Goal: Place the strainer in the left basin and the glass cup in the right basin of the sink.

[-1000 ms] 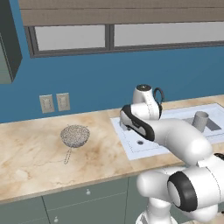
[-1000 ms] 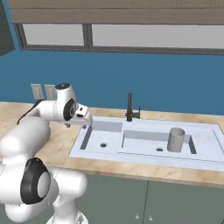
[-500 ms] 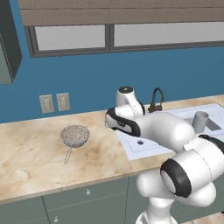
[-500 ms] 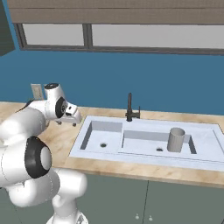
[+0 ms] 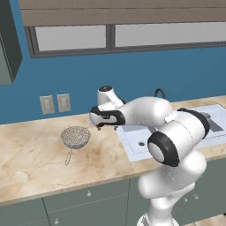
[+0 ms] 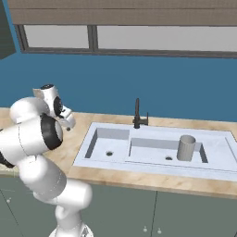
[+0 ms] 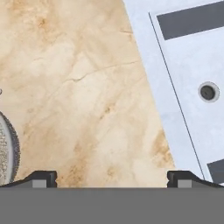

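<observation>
Strainer (image 7: pixel 6 151) cut off at hand-view edge; tool (image 7: pixel 111 177) open.

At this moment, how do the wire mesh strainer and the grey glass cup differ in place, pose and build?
The grey-silver wire mesh strainer lies on the beige marble counter, left of the white double sink; the grey translucent glass cup already stands in the wider right basin. The strainer is a shallow bowl with a thin wire handle; the cup is a tall, handleless tumbler. The strainer is meshed, the cup smooth-walled. Both sit untouched, mouth up.
</observation>
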Tool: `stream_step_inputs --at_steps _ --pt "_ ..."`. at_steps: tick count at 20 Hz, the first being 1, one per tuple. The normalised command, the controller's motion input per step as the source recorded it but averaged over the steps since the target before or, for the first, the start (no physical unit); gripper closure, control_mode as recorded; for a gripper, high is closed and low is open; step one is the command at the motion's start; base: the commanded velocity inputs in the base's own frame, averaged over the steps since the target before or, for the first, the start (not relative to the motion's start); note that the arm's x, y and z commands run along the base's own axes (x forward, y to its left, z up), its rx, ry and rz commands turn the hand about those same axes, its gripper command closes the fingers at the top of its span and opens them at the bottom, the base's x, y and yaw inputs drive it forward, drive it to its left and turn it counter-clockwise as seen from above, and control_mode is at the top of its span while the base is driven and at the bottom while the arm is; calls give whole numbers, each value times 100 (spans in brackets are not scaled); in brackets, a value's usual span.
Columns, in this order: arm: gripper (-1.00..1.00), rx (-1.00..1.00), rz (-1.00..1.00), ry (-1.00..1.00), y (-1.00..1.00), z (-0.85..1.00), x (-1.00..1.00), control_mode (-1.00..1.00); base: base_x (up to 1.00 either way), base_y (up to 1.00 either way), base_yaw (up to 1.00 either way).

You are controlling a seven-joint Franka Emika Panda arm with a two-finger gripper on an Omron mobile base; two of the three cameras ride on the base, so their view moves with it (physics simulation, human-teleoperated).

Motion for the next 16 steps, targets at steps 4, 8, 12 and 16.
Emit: stream_step_inputs --at_steps 4,8,12,16 --pt "-100 5 -8 16 50 -12 38 -100 0 0 0" --pt "-100 6 -5 7 52 -30 27 -100 0 0 0" --pt "-100 5 -3 3 50 -38 17 -100 0 0 0" --pt "-100 1 -1 1 24 -21 16 -100 0 0 0"
